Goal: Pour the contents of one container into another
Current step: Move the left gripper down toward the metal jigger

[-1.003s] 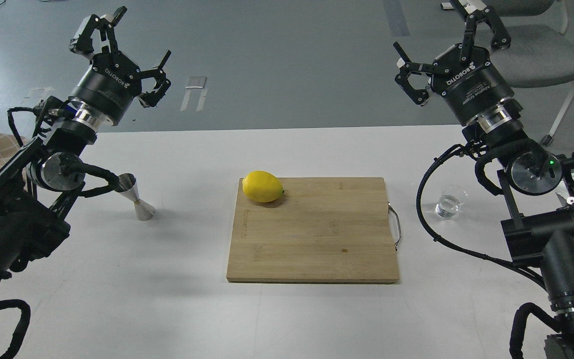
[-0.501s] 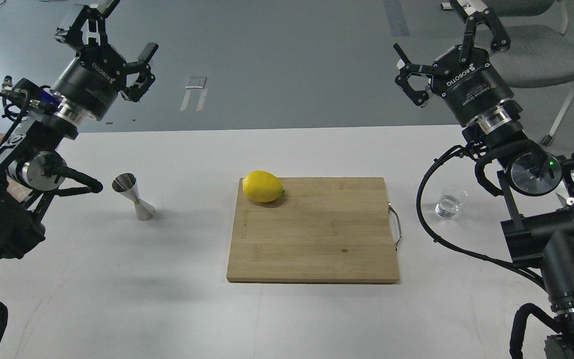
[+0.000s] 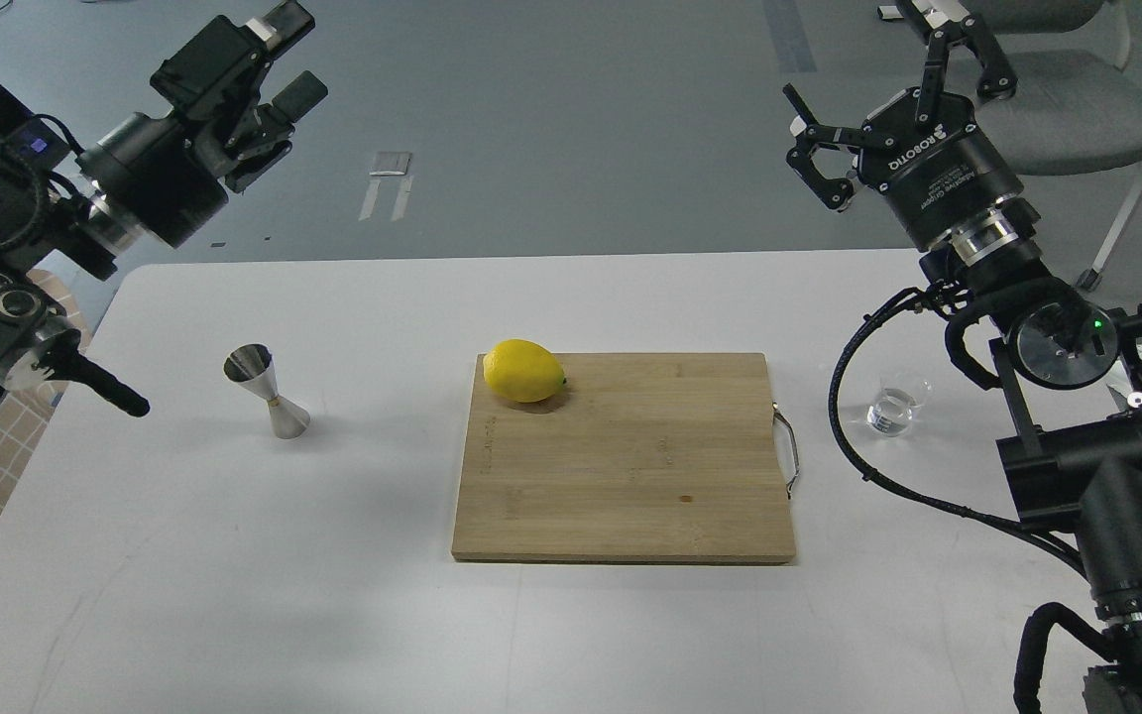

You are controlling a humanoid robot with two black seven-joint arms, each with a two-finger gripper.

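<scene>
Head view: glass tumbler (image 3: 896, 405) sits on the worktop (image 3: 234, 555) right of the cutting board (image 3: 624, 456), a little liquid inside. Rigid, slick, breakable; best gripped round the mid-wall. Steel jigger (image 3: 264, 390) left of board: light, tippy. Lemon (image 3: 523, 371) on board, not blocking. Right pincer (image 3: 888, 74) spread wide, empty. Left pincer (image 3: 269, 55): open, empty.

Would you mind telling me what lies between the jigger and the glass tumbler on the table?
In the head view, the cutting board with a lemon on it lies between the jigger and the tumbler.
</scene>
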